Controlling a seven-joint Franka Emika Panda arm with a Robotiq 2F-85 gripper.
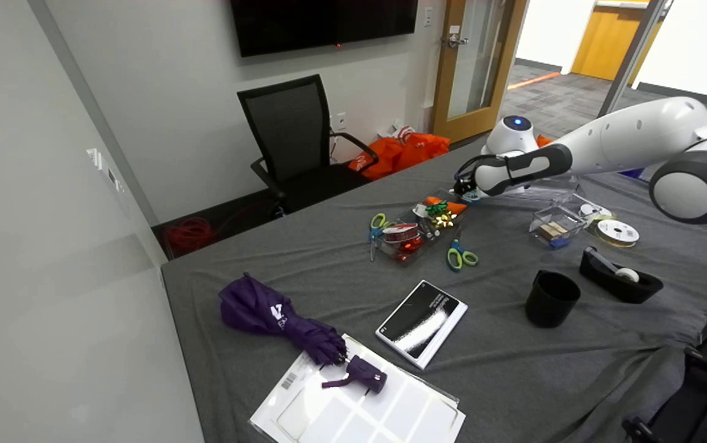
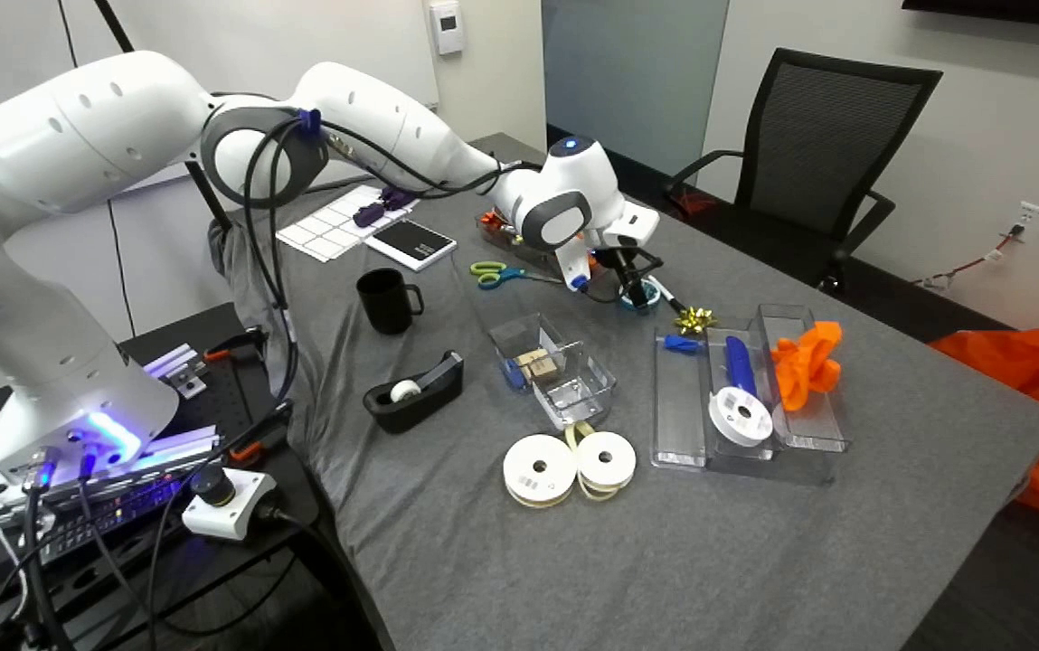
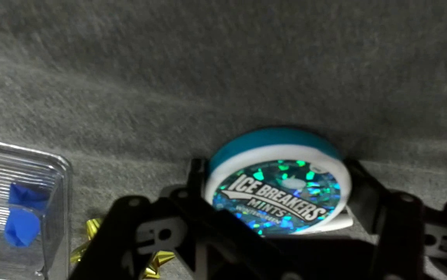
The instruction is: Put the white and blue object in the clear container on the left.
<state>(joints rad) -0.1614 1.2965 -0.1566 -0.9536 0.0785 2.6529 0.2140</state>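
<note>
The white and blue object point(image 3: 270, 151) is a round mint tin with a white rim, teal side and shiny lid, near the middle of the wrist view. My gripper point(image 3: 278, 165) has a finger against each side of it. The tin also shows in both exterior views point(image 1: 472, 196) point(image 2: 653, 295), partly hidden by the gripper, low at the tabletop; I cannot tell whether it is lifted. Two small clear tubs stand side by side in an exterior view. The left clear container point(image 2: 512, 336) holds a wooden block and a blue piece; the right tub point(image 2: 578, 389) looks empty.
A larger clear box point(image 2: 677, 407) holds blue items, a white spool and orange cloth. A gold bow point(image 2: 694, 320) and white marker point(image 2: 665, 290) lie beside the tin. Scissors point(image 2: 501, 276), a black mug point(image 2: 385, 301), a tape dispenser point(image 2: 415, 393) and ribbon spools point(image 2: 540, 470) surround the tubs.
</note>
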